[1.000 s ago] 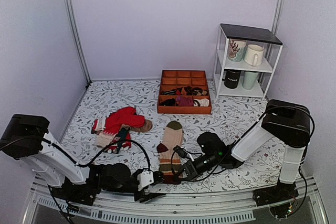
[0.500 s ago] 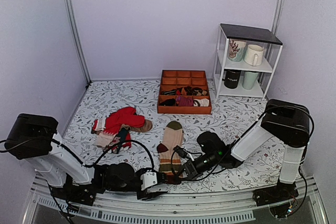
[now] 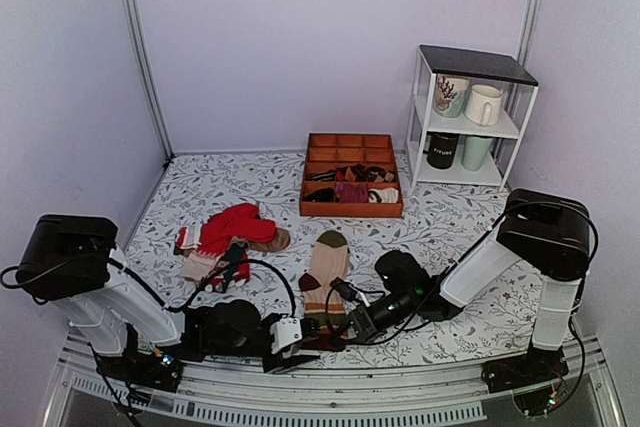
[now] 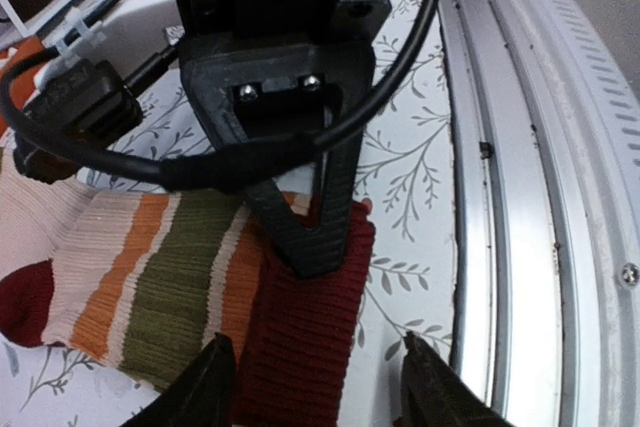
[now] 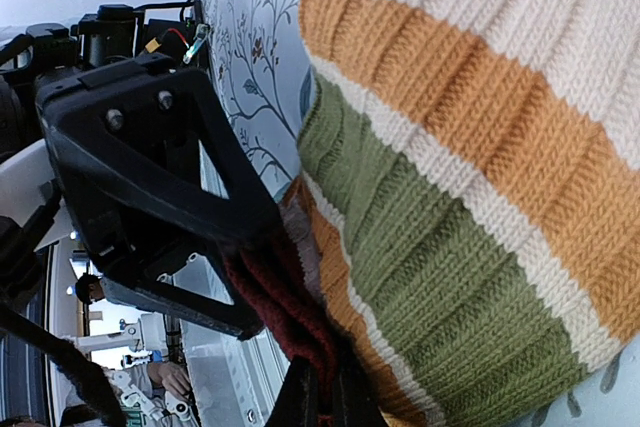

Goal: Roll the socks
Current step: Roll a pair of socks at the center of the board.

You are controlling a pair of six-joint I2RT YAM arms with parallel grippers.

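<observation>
Right pincer [image 5: 320, 392] pinching socks [image 5: 470, 147] by maroon cuff [image 4: 310, 332], left pincer [image 4: 318, 387] spread astride it

The socks [image 3: 326, 262] lie on the table [image 3: 230, 182] before the tray [image 3: 350, 213]

You face plain lilac walls [image 3: 330, 37] with metal posts [image 3: 140, 47] at the corners. A leaf-print cover lies over the surface [image 3: 230, 182]. Back right, a white shelf unit [image 3: 475, 64] holds mugs [image 3: 484, 104].

Ribbed knit socks [image 4: 180, 277], prob. wool
</observation>
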